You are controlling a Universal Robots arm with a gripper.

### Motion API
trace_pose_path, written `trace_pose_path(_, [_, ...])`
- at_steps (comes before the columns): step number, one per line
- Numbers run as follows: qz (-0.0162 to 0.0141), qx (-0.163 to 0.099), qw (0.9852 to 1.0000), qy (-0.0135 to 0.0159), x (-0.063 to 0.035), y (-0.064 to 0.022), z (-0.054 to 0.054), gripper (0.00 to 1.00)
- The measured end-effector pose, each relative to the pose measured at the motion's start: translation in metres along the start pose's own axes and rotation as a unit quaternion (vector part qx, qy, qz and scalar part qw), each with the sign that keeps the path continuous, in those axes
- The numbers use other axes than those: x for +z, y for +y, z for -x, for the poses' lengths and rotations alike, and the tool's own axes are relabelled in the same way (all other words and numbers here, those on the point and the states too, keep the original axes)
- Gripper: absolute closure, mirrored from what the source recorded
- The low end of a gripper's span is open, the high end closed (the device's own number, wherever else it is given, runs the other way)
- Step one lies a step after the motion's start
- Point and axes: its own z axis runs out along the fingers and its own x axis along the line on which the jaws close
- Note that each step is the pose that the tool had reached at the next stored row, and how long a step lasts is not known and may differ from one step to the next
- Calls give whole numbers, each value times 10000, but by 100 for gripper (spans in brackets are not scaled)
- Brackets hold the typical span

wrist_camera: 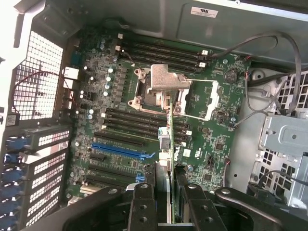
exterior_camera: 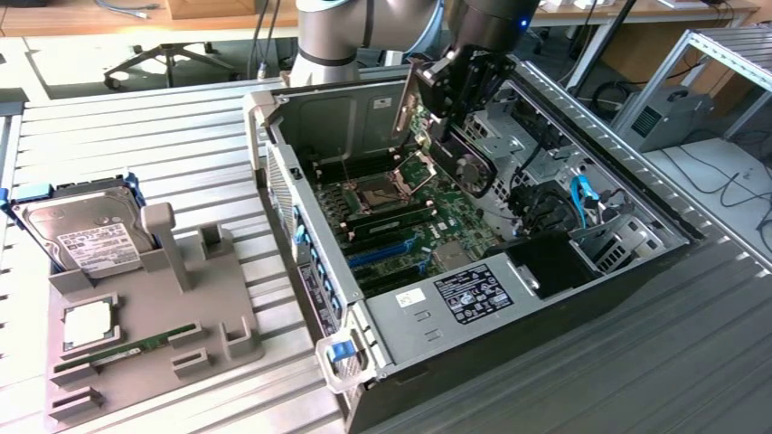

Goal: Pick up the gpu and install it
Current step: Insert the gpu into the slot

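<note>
The computer case (exterior_camera: 332, 122) lies open on its side on a table (exterior_camera: 145, 136) of ribbed metal slats. The arm reaches into it from above. The gripper (exterior_camera: 456, 122) is mostly closed and pinches the gpu (exterior_camera: 473, 172) between its two fingers (wrist_camera: 144, 202). The card is held on its edge, with the round fan facing roughly toward the exterior camera. It hangs inside the case, above the green motherboard (exterior_camera: 399, 208) and apart from it. In the wrist view the gpu (wrist_camera: 170, 139) appears as a thin green strip between the fingers, lying over the black slots just beside the silver processor socket (wrist_camera: 161, 84).

On the exterior view's left a grey holder (exterior_camera: 230, 325) sits on the table. It carries a hard drive (exterior_camera: 90, 240) standing upright and a memory stick (exterior_camera: 127, 348). Behind the table I see an office chair (exterior_camera: 157, 59) and wooden desks. On the exterior view's right there is a metal frame (exterior_camera: 724, 54) with loose cables (exterior_camera: 724, 181) on the floor.
</note>
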Motion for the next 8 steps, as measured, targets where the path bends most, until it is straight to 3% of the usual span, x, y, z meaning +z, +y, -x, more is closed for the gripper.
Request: trace_pose_path(8, [-4, -80, 10000, 1, 0, 0, 0, 73])
